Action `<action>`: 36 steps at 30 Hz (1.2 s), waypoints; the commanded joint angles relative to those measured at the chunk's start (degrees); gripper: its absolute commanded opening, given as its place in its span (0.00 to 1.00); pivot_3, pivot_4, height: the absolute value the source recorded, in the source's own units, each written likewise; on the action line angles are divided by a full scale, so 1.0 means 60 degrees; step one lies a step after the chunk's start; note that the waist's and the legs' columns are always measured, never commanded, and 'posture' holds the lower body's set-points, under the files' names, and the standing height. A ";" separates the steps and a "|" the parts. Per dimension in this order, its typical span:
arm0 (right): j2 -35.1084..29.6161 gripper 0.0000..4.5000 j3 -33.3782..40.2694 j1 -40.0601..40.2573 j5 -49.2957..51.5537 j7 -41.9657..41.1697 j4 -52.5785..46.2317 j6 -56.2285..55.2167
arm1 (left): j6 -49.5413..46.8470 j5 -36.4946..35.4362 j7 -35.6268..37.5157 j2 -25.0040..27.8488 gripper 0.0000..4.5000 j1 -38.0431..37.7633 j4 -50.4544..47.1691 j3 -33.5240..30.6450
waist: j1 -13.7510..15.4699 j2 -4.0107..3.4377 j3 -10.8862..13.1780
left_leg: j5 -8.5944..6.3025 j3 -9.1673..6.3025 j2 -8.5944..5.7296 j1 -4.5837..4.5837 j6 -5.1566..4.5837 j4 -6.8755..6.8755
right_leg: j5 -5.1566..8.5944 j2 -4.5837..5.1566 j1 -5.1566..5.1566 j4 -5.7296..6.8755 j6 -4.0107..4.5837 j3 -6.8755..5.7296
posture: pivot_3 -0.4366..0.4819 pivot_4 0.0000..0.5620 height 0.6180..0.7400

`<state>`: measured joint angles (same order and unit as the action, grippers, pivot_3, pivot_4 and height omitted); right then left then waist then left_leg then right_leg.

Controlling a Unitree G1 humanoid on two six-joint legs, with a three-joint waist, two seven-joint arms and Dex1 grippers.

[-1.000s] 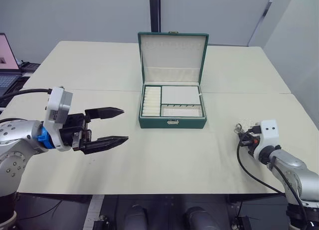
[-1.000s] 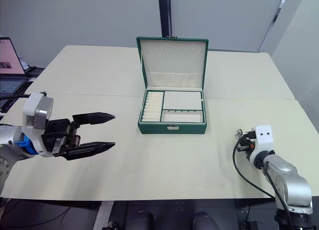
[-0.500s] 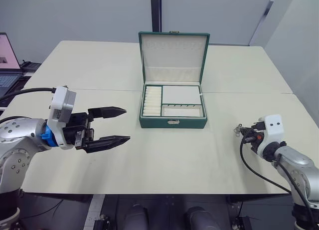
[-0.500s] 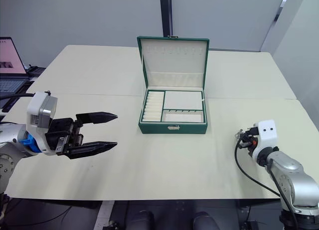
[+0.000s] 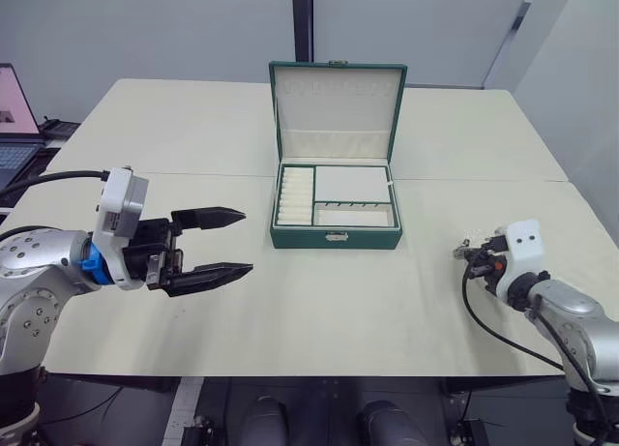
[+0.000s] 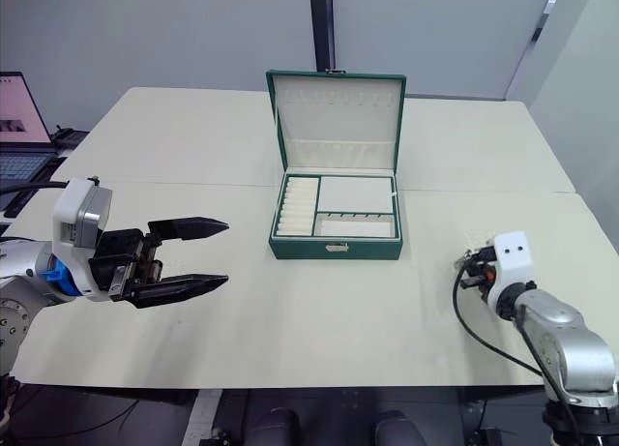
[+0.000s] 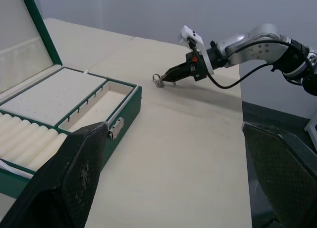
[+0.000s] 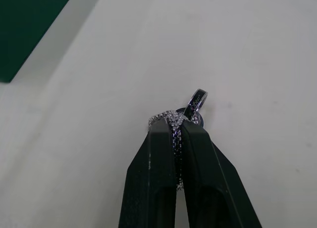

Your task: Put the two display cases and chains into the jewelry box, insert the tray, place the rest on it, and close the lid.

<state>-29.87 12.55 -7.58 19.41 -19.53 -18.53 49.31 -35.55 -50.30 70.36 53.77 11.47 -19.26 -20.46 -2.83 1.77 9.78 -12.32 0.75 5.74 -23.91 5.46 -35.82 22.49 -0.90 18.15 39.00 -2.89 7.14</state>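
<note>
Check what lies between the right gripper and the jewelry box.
Bare table only, per the left wrist and eye views. The right gripper, shut on the rings, is apart from the jewelry box.

I see a broad cream table [image 5: 193,127] in front of me, its top made of two slabs that meet along a thin seam [image 5: 484,180] running straight across from side to side. At my far left, just beyond the table's edge, an open laptop [image 5: 14,117] stands with its screen glowing pinkish and its dark keyboard [image 5: 12,158] below. Behind the table a plain grey wall [image 5: 145,25] rises, split by a dark vertical strip [image 5: 302,20]; a second, slanted seam [image 5: 508,35] shows at the right. Below the near edge the floor [image 5: 116,412] is dark.
</note>
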 commanded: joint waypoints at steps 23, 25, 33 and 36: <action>-0.0096 1.00 0.0164 0.0114 0.0020 0.0076 -0.0444 0.0181 | 0.0117 -0.0104 -0.0178 0.0073 1.00 -0.0311 -0.0346 -0.0311 | 0.0034 0.0000 0.0000 | 0.0000 -0.0003 0.0000 0.0000 0.0001 0.0001 | 0.0000 0.0000 0.0000 0.0000 0.0000 -0.0003 | 0.48 0.27 1.00; -0.0055 1.00 0.0113 0.0049 -0.0067 0.0124 -0.0312 0.0103 | 0.0134 -0.0087 -0.0188 0.0052 1.00 -0.0293 -0.0346 -0.0264 | 0.0035 0.0000 0.0000 | 0.0000 -0.0002 0.0000 0.0000 0.0000 0.0001 | 0.0000 0.0000 0.0000 0.0000 0.0000 -0.0002 | 0.48 0.27 1.00; -0.0054 1.00 -0.0208 -0.0333 -0.0414 0.0101 0.0775 -0.0327 | 0.0119 -0.0106 -0.0169 0.0088 1.00 -0.0286 -0.0317 -0.0314 | 0.0034 0.0000 0.0000 | 0.0000 0.0000 0.0000 0.0000 0.0000 0.0000 | 0.0000 0.0000 0.0000 0.0000 0.0000 -0.0002 | 0.48 0.27 1.00; 0.0006 1.00 -0.0201 -0.0383 -0.0406 0.0066 0.0918 -0.0341 | 0.0129 -0.0102 -0.0155 0.0102 1.00 -0.0399 -0.0339 -0.0406 | 0.0035 0.0000 0.0000 | 0.0000 -0.0001 0.0000 0.0001 0.0000 0.0000 | 0.0000 0.0000 -0.0002 0.0000 0.0000 -0.0002 | 0.48 0.27 1.00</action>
<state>-29.83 10.99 -9.76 17.00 -18.79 -13.00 47.81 -35.55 -50.38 69.34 53.79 9.16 -19.90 -20.69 -2.62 1.77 9.78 -12.32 0.72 5.74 -23.91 5.46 -35.82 22.49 -0.89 18.14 39.00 -2.89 7.11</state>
